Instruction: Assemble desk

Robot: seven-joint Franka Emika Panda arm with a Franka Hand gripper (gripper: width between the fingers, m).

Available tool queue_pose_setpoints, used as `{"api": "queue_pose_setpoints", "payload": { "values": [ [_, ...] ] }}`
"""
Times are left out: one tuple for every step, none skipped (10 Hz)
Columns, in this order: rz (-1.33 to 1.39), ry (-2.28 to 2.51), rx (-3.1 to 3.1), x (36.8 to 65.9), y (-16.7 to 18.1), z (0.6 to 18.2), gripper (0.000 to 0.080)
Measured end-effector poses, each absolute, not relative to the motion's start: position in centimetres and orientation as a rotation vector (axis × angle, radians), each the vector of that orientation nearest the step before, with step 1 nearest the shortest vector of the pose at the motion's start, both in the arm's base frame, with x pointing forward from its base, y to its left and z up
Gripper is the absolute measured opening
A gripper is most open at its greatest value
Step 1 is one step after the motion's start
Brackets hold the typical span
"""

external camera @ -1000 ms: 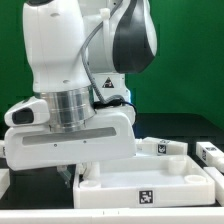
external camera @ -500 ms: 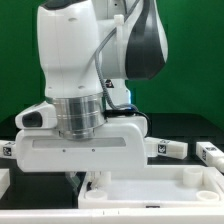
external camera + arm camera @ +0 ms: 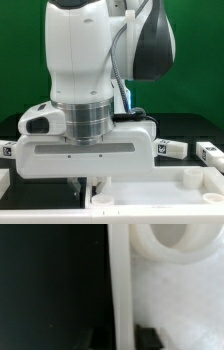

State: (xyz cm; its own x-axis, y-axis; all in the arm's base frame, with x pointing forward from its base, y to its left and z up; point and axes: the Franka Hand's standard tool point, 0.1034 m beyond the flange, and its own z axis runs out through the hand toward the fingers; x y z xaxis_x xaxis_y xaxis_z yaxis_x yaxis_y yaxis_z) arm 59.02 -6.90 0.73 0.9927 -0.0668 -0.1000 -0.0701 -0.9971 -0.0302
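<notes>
The desk's white rimmed tabletop [image 3: 150, 192] lies at the front of the black table, with round leg sockets [image 3: 188, 172] at its corners. My gripper [image 3: 88, 182] reaches down at its rim on the exterior view's left. In the wrist view the rim [image 3: 120, 274] runs between my two dark fingertips [image 3: 148, 335], which sit close on either side of it, so my gripper [image 3: 122, 336] is shut on the tabletop. A socket ring [image 3: 180, 246] shows beside the rim. Loose white legs with tags lie behind [image 3: 170, 148].
Another tagged white leg [image 3: 210, 153] lies at the exterior view's right and a further white part [image 3: 6, 150] at its left. A white piece [image 3: 5, 182] sits at the front left corner. The arm's body hides the middle of the table.
My hand has shifted toward the exterior view's right and nearer the camera. The tabletop has slid with it toward the picture's lower edge, and its front tag has left the view.
</notes>
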Motion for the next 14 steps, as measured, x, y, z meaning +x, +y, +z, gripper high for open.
{"api": "queue_pose_setpoints", "payload": {
  "values": [
    [0.154, 0.099, -3.102, 59.0, -6.9, 0.7, 0.0266],
    [0.154, 0.058, -3.103, 59.0, -6.7, 0.9, 0.0266],
    [0.153, 0.031, -3.103, 58.7, -5.8, 2.2, 0.0449],
    [0.156, -0.009, -3.101, 58.0, -4.7, 3.6, 0.0580],
    [0.156, -0.100, -3.100, 57.0, -3.6, 4.8, 0.0580],
    [0.154, -0.194, -3.094, 55.9, -2.5, 6.0, 0.0635],
    [0.151, -0.284, -3.083, 55.2, -2.2, 6.6, 0.0647],
    [0.155, -0.366, -3.072, 55.3, -2.5, 6.3, 0.0647],
    [0.155, -0.502, -3.049, 55.2, -2.6, 6.2, 0.0647],
    [0.158, -0.574, -3.033, 55.0, -2.3, 6.2, 0.0649],
    [0.177, -0.606, -3.017, 53.7, -1.0, 6.3, 0.0649],
    [0.195, -0.654, -2.998, 51.6, 0.8, 6.8, 0.0649],
    [0.200, -0.711, -2.981, 49.4, 2.8, 7.4, 0.0649],
    [0.184, -0.712, -2.989, 48.4, 4.0, 7.5, 0.0649]
  ]
}}
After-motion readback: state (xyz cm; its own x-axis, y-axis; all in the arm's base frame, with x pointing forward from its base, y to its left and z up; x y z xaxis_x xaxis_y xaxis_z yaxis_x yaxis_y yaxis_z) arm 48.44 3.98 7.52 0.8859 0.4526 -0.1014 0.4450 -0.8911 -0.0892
